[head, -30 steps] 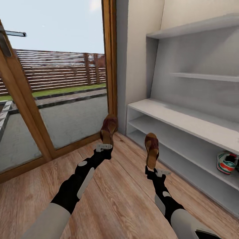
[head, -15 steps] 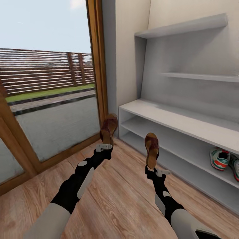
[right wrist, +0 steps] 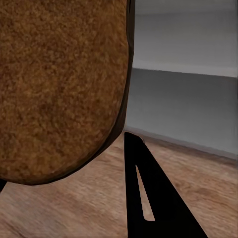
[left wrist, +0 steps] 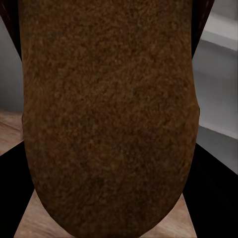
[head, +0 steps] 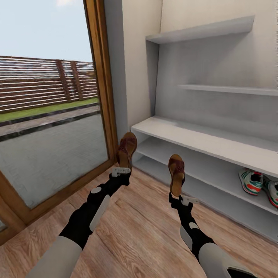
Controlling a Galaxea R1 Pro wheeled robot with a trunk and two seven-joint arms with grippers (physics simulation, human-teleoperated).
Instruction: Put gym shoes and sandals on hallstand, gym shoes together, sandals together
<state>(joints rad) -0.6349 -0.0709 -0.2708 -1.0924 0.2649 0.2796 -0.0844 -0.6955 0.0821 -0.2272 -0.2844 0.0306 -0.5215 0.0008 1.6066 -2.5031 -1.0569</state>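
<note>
Each of my grippers holds a dark brown sandal upright above the corridor floor (head: 135, 227). The left gripper (head: 122, 167) is shut on the heel of one sandal (head: 127, 148), whose tan sole (left wrist: 109, 119) faces the left wrist camera. The right gripper (head: 179, 196) is shut on the other sandal (head: 176, 173); its sole (right wrist: 59, 84) shows beside a black finger (right wrist: 148, 198) in the right wrist view. The pale grey hallstand (head: 200, 139) stands just ahead to the right. Two gym shoes (head: 251, 182) (head: 272, 192) sit side by side on its lower shelf, at the right edge.
A wood-framed glass door (head: 98, 88) fills the left, with a fenced yard behind it. A white wall corner (head: 133, 77) stands between door and hallstand. The hallstand's bench top and upper stepped shelves (head: 200, 33) are bare.
The camera has swung right, so door and hallstand slid left in the picture and a second gym shoe came into view. Both arms keep their sandals in the same pose.
</note>
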